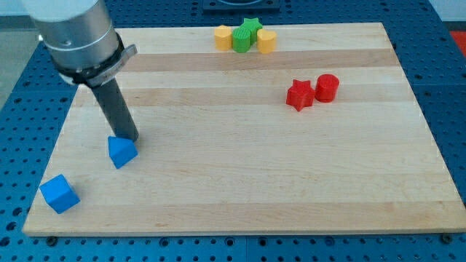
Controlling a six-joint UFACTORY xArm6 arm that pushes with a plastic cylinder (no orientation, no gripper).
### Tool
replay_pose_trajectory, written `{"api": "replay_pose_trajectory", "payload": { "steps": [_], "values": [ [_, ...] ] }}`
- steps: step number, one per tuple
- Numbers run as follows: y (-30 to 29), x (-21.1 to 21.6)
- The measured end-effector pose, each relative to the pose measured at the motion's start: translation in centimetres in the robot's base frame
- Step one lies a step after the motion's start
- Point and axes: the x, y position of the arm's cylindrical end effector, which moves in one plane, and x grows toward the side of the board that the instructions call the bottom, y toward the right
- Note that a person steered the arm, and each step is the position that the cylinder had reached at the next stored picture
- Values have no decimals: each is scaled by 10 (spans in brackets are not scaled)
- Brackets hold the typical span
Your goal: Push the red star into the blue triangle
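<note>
Camera view: the bench is a pale wooden board. My tip stands near the bench's left edge, touching or just above the top of the blue triangle; from this angle I cannot tell whether there is contact. The tool is a plain rod with nothing to open or close, and it holds nothing.

The red star lies well apart from the tip, toward the bench's right edge and in its upper half. A red cylinder sits just beside it on the view's right, touching or nearly so. At the top edge, near its middle, a yellow hexagon, a green cylinder, a green star and a yellow heart are crowded together. A blue cube rests by the bottom-left corner.

As I judge it, the push has not begun: the tip is at the goal block, not at the star. The next move calls for travelling across the bench to the star's far side, upper right of it, so the stroke runs down-left toward the triangle. The red cylinder occupies about that spot, so the tip must slip between the two or risk carrying both along.
</note>
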Motion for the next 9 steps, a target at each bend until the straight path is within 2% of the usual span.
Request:
{"api": "replay_pose_trajectory", "payload": {
  "steps": [2, 4, 5, 6, 7, 8, 9],
  "values": [
    [0, 46],
    [0, 68],
    [58, 63],
    [182, 55],
    [318, 27],
    [417, -39],
    [413, -86]
  ]
}}
